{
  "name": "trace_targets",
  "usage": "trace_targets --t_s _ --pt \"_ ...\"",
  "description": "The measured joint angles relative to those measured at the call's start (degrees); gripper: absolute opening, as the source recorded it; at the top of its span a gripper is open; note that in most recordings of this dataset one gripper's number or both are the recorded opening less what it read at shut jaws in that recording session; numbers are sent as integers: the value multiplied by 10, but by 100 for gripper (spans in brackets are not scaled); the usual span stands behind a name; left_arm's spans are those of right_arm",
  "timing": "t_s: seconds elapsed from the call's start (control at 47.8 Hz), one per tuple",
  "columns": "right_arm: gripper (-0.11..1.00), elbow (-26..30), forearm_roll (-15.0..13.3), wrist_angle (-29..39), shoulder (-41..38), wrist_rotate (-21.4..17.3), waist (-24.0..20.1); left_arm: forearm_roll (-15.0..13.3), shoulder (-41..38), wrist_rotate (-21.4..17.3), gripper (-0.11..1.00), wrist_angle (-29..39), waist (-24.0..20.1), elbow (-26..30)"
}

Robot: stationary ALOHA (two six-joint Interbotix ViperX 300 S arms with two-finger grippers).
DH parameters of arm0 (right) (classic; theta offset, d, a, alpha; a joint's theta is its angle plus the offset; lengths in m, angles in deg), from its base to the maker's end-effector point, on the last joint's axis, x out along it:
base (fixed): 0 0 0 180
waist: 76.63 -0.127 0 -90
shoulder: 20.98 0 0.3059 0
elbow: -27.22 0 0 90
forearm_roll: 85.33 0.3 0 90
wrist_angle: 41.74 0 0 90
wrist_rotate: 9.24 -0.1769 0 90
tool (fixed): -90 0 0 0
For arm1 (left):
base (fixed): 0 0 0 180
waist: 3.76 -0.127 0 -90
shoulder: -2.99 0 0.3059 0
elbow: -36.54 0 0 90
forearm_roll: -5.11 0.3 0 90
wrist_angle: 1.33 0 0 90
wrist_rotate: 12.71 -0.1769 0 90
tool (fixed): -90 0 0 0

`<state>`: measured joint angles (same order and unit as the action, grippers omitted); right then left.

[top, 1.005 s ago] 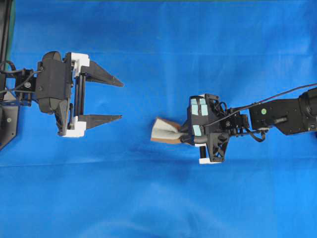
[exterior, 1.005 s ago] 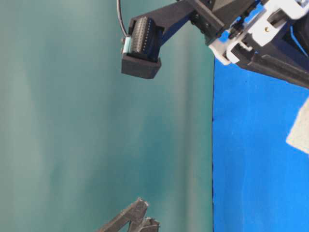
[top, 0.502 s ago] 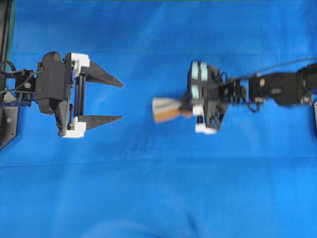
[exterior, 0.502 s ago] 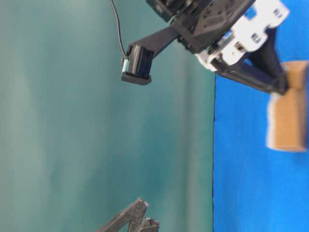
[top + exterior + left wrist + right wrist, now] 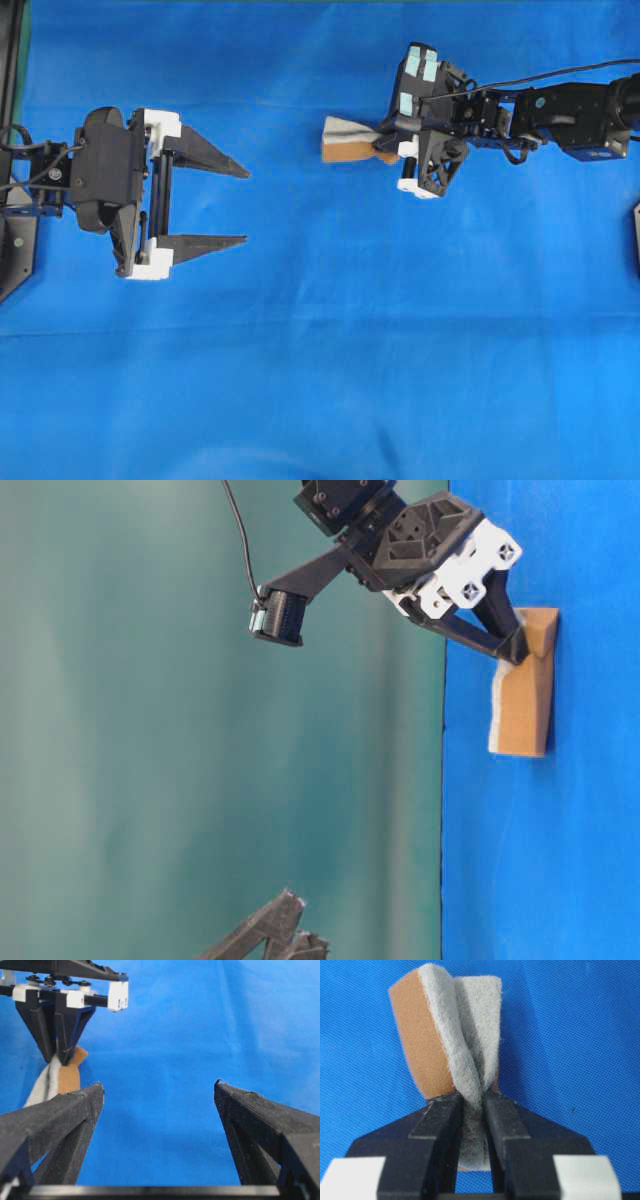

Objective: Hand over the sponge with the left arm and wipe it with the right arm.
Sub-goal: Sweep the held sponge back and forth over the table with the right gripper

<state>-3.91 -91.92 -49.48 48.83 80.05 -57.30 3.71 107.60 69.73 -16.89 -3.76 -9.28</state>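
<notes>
Shifted toward the far edge, right tool (image 5: 385, 146) pinches one sponge (image 5: 350, 142); left tool (image 5: 238, 204) sits spread.

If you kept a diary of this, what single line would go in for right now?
right gripper: jaws shut on sponge, pinched and folded | left gripper: jaws open, empty | sponge: apart from left gripper | handover: not done

You see two black jointed arms with pointed black fingers and white base blocks, your right claw (image 5: 380, 148) bearing pale teal patches and a thin black cable (image 5: 560, 75).
</notes>
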Motion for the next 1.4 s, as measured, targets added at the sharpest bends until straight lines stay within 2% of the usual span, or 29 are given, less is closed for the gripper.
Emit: trace_targets --t_s 0.126,0.272,0.502,0.628,0.733,0.921,1.047,1.151,1.403 --pt "21 0 0 0 0 -6 -24 -1 1 0 89 0 0 0" --pt "21 0 11 1 0 -17 -89 -1 1 0 89 0 0 0" --pt "21 5 26 11 1 -51 -214 0 1 0 89 0 0 -1" --pt "21 13 26 24 0 -76 -265 -1 1 0 89 0 0 -1" --pt "21 16 26 33 0 -91 -285 0 1 0 89 0 0 -1" --pt "21 17 25 39 1 -91 -278 -1 1 0 89 2 0 -1" --pt "21 17 19 46 1 -89 -250 0 1 1 89 0 0 -1" --pt "21 16 -1 53 3 -84 -219 -1 1 2 89 0 0 -1" --pt "21 15 -51 56 9 -83 -104 0 1 1 89 0 0 -1"
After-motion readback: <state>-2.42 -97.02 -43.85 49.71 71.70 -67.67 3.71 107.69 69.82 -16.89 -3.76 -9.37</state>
